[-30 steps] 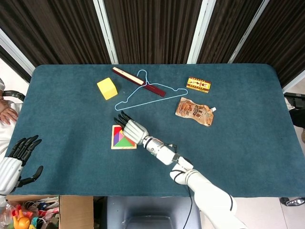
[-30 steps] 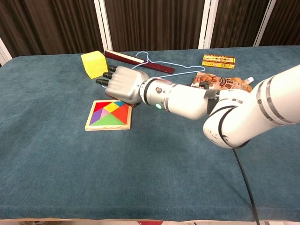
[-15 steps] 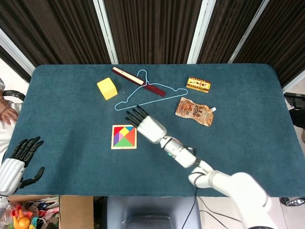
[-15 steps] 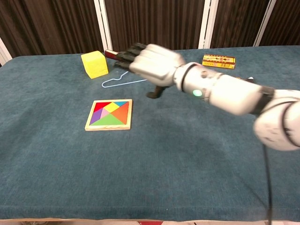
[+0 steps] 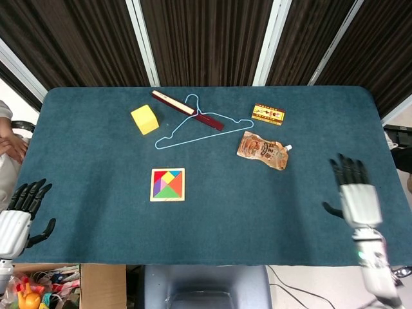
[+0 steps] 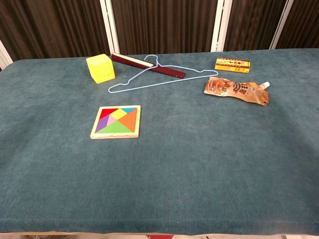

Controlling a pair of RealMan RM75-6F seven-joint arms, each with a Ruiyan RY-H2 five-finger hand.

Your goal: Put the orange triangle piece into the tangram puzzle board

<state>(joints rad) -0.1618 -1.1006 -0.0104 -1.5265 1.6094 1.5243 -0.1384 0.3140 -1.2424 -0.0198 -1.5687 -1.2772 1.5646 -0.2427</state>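
Note:
The tangram puzzle board point(image 5: 168, 185) point(image 6: 116, 121) lies flat on the teal table, left of centre, filled with coloured pieces. The orange triangle piece point(image 5: 177, 182) point(image 6: 129, 119) sits inside it on its right side. My right hand point(image 5: 356, 192) hovers at the table's right front edge, fingers spread, holding nothing, far from the board. My left hand point(image 5: 20, 215) hangs off the table's left front corner, fingers apart and empty. Neither hand appears in the chest view.
A yellow cube point(image 5: 145, 119) point(image 6: 100, 68), a dark red stick point(image 5: 187, 110), a light blue hanger point(image 5: 203, 127) point(image 6: 164, 77), a small orange box point(image 5: 268, 114) point(image 6: 232, 65) and an orange pouch point(image 5: 264, 150) point(image 6: 236, 90) lie across the far half.
My right hand has lifted off the board and swung far right to the table's right front edge. The board now shows whole. The left hand has sunk slightly.

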